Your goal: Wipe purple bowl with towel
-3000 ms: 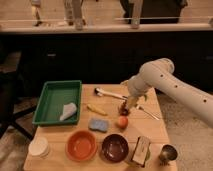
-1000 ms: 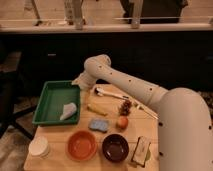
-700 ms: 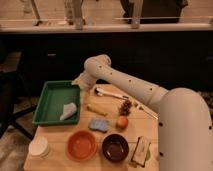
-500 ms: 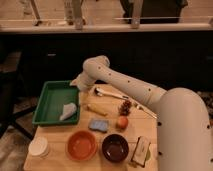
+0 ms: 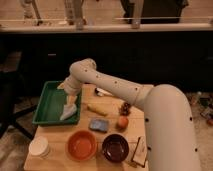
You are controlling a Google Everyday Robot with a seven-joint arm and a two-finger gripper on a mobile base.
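One white arm (image 5: pixel 150 107) reaches from the lower right of the view across one wooden tabletop (image 5: pixel 55 132) and bends down over one green tray (image 5: pixel 47 105) at the far left corner. Two bowls sit side by side at the front edge: one orange bowl (image 5: pixel 81 145) and one purple bowl (image 5: pixel 115 147), the purple one to the right as seen here. One white stack of cups (image 5: pixel 39 147) stands at the front left corner, and one upright packet (image 5: pixel 140 151) is just right of the purple bowl. One blue sponge (image 5: pixel 99 124) lies behind the bowls. One towel (image 5: pixel 67 112), pale and crumpled, lies inside the tray near its right wall. One yellow banana-like piece (image 5: pixel 97 109), one round orange fruit (image 5: pixel 122 122) and one dark cluster like grapes (image 5: pixel 125 106) are spread over the middle.

The end effector (image 5: pixel 69 100) hangs over the tray above the towel, still well short of it, jaws spread wide and gripping nothing. The purple bowl lies well apart from it, nearer the front edge and off to the right.
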